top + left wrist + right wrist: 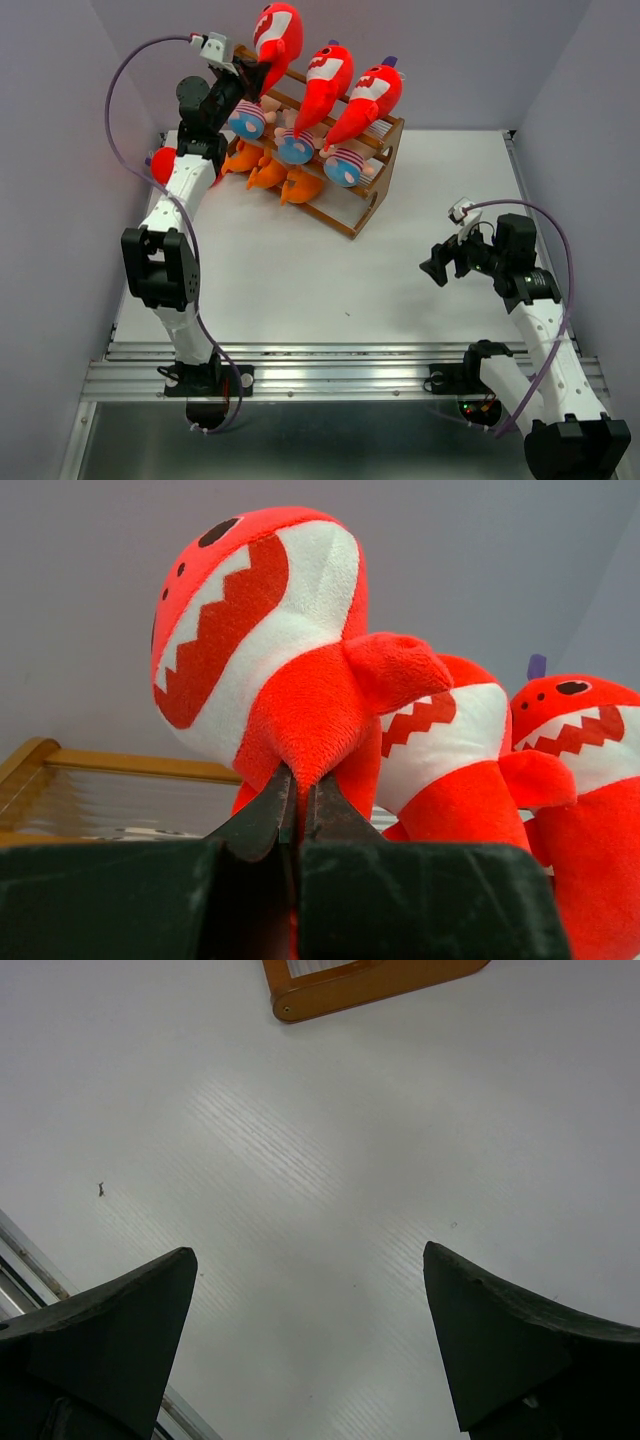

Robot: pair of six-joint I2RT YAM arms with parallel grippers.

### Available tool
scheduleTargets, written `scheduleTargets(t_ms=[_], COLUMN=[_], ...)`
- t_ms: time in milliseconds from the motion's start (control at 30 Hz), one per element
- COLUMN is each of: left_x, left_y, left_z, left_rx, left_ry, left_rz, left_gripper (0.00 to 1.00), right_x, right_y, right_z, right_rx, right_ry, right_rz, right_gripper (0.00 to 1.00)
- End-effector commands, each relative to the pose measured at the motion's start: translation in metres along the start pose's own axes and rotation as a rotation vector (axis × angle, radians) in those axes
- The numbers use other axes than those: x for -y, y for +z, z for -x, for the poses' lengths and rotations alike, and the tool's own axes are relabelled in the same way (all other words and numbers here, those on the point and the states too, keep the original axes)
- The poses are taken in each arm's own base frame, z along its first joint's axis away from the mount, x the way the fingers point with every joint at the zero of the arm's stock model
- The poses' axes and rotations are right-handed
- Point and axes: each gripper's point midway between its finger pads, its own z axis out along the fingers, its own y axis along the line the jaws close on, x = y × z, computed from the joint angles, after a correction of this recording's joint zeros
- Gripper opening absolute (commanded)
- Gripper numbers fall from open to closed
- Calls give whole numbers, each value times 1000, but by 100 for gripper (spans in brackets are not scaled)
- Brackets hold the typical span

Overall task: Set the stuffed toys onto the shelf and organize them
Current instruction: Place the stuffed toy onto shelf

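- The right gripper (437, 268) hangs over the bare white table (300, 290) on the near right, its jaws spread wide and holding nothing.
- A red plush (160, 165) lies at the far left, half hidden behind the left arm.
- The shelf (378, 195) stands far, left of centre: orange fish (268, 175) on the lowest tier, striped dolls (295, 148) on the middle one, two red sharks (325, 75) on top.
- The left gripper (298, 780) is pinched tight on the lower edge of a third red shark (260, 630), upright at the top tier's left end, higher than its neighbours.
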Motion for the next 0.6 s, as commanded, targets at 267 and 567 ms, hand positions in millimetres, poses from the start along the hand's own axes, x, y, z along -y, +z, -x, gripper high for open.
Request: scheduleTargets(t_ms=[267,567], left_x=[2,1], left_y=[11,9], left_z=[2,-21], left_rx=[47,2], left_ry=[-5,-22], left_rz=[-63,-72], left_gripper=[0,0], right_x=[3,4], right_y=[-3,-3], right_z=[7,7], right_rx=[41,39], right_ry=[-33,-32], right_rz=[-4,-5], right_gripper=[100,100])
